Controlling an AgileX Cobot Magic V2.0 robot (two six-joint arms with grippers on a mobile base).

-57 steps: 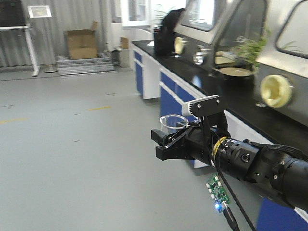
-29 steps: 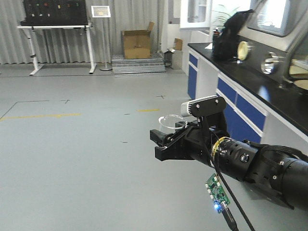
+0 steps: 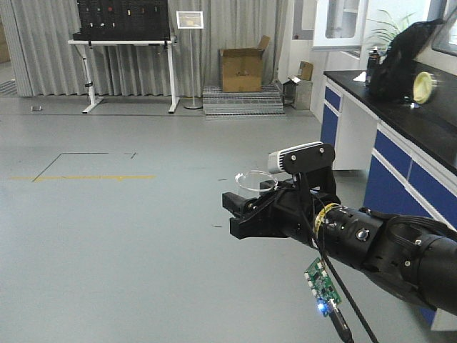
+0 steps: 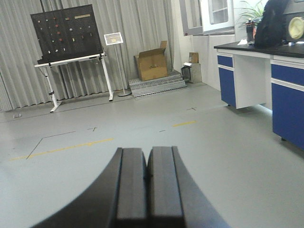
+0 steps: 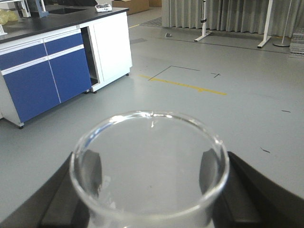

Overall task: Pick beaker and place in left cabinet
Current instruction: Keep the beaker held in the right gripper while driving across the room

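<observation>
The main risk, as I judged it, was to the beaker. It was bare glass held only by its smooth side walls, high above the hard grey floor, and any jolt of the base or swing of the arm could have let it slip or tilt out and shatter. The blue-fronted worktop ran along the right edge of the frame. With the arm stretched out ahead, a turn toward that side could have knocked the glass or the hand against it. A blue-fronted cabinet could be seen on the left in the right wrist view, but the approach to a shelf had yet to be lined up. A door frame or shelf edge could have caught the rim on the way in. A small circuit board hung on a cable under the forearm and might have snagged.

The right hand sat at centre frame on an arm reaching forward and roughly level, its wrist camera on top. It was closed on the beaker, with dark fingers pressed on both sides of the upright, empty glass. The left hand showed at the lower centre of its own view, fingers pressed together and holding nothing, pointing out over open floor.
</observation>
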